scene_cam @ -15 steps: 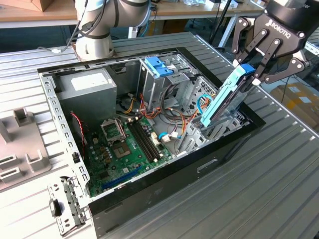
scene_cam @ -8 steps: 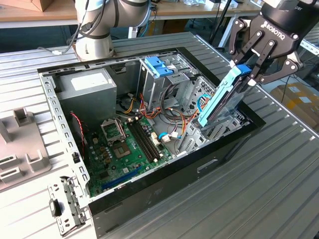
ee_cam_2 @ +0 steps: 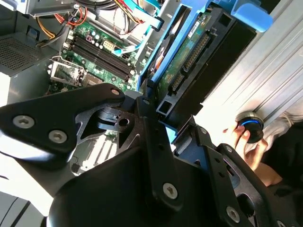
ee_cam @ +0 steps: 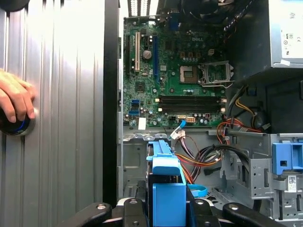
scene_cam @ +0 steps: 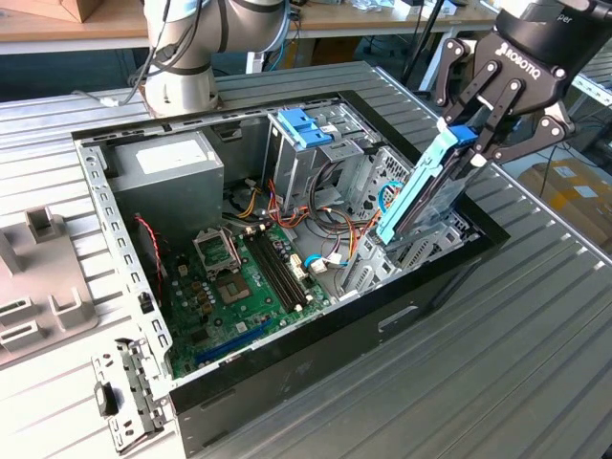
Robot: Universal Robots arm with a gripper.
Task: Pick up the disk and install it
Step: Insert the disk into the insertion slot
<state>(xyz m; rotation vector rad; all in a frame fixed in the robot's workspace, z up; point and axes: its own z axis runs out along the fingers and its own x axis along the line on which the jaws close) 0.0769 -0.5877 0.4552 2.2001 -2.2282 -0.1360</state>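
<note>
You have the pincer [scene_cam: 475, 145] clamped on the upper end of the disk [scene_cam: 419, 196], a silver slab in a blue side bracket, tilted steeply, its lower end down at the grey cage [scene_cam: 368, 273] at the exterior view's right of the open case [scene_cam: 402, 316]

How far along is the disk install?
Done: pickup. The disk is held up by the gripper, jaws shut on its upper end. In hand: it hangs steeply tilted over the open computer case, with its lower end down at the metal drive bay on the exterior view's right. Left: seating. It is not yet lying flat in the bay.
</note>
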